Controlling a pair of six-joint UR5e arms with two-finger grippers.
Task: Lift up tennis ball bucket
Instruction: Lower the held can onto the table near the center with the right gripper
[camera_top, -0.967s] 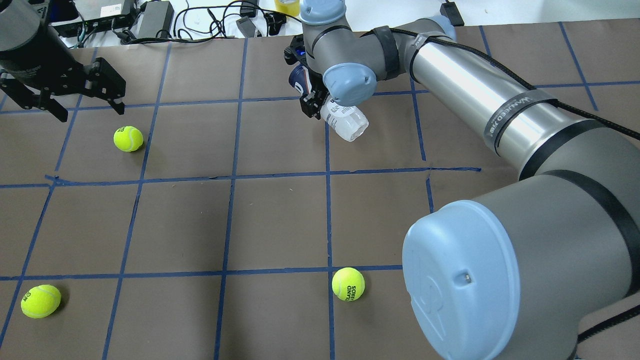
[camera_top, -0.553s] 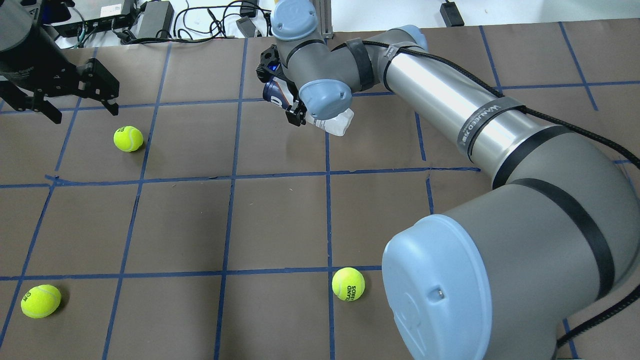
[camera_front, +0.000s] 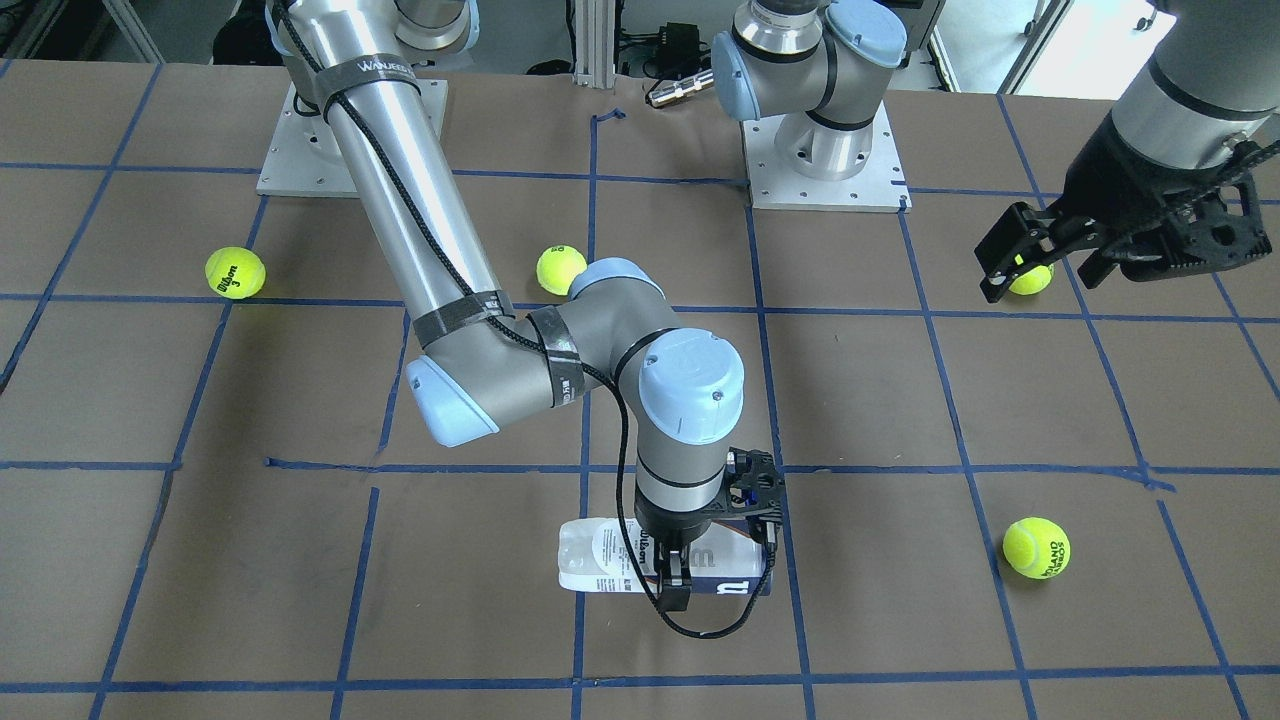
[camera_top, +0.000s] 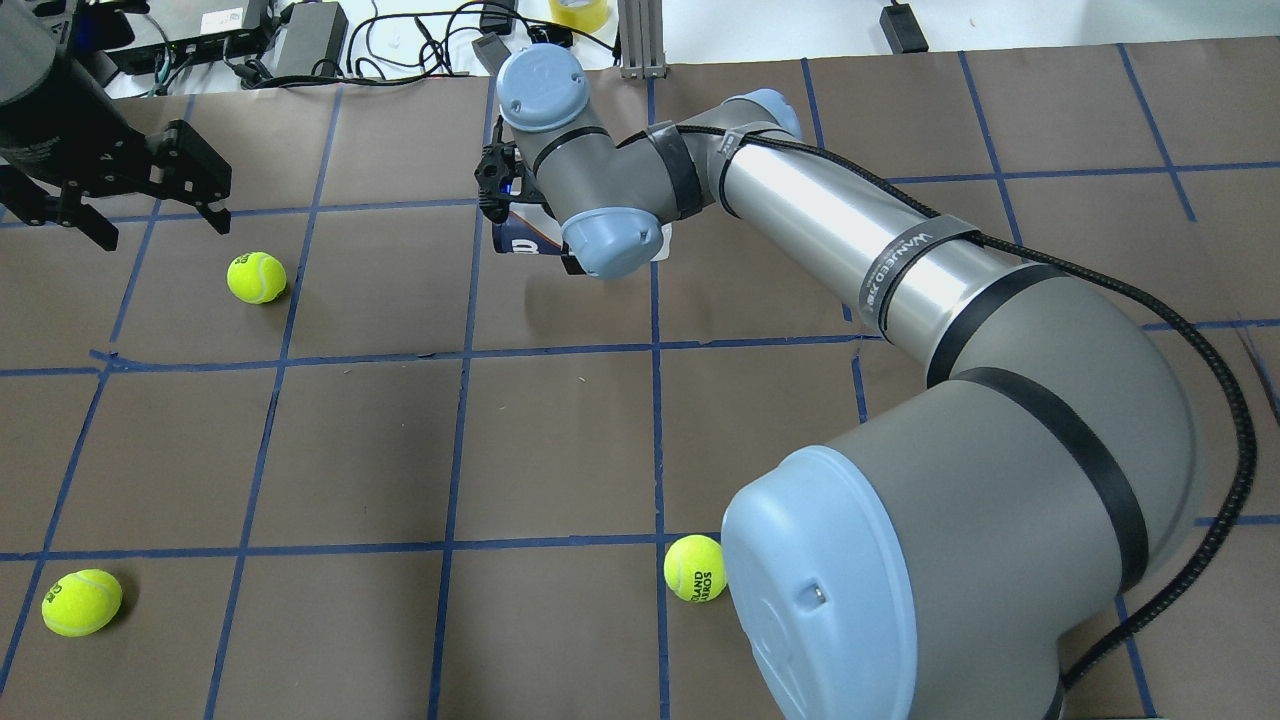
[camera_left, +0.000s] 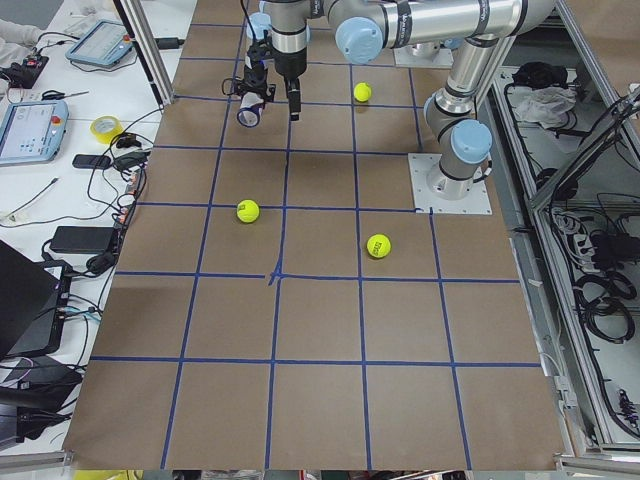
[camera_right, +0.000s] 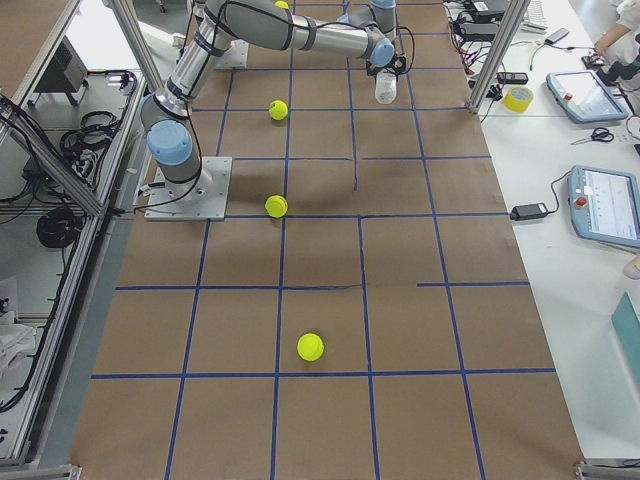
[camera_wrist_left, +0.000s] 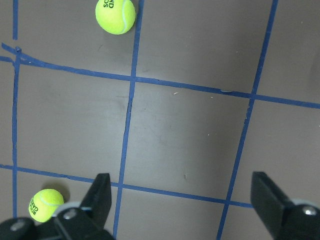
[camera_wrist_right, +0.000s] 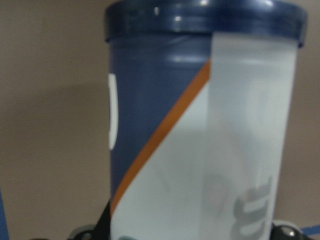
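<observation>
The tennis ball bucket (camera_front: 620, 565) is a white and clear tube with a navy band. My right gripper (camera_front: 715, 548) is shut on it and holds it lying level a little above the table, over its shadow. In the overhead view its navy end (camera_top: 515, 238) shows beside the right wrist, and the right gripper (camera_top: 545, 245) is mostly hidden. The bucket (camera_wrist_right: 200, 150) fills the right wrist view with its navy rim up. My left gripper (camera_top: 160, 225) is open and empty at the far left, above the table; it also shows in the left wrist view (camera_wrist_left: 185, 200).
Loose tennis balls lie on the brown gridded table: one (camera_top: 257, 277) below the left gripper, one (camera_top: 82, 602) at the near left, one (camera_top: 696, 568) by the right arm's elbow. Another ball (camera_front: 235, 272) lies on the right arm's side. Cables and boxes (camera_top: 300, 40) line the far edge.
My right arm has swung left in the overhead view, carrying the bucket with it and turning it more level. My left gripper has drifted slightly left and back, still open.
</observation>
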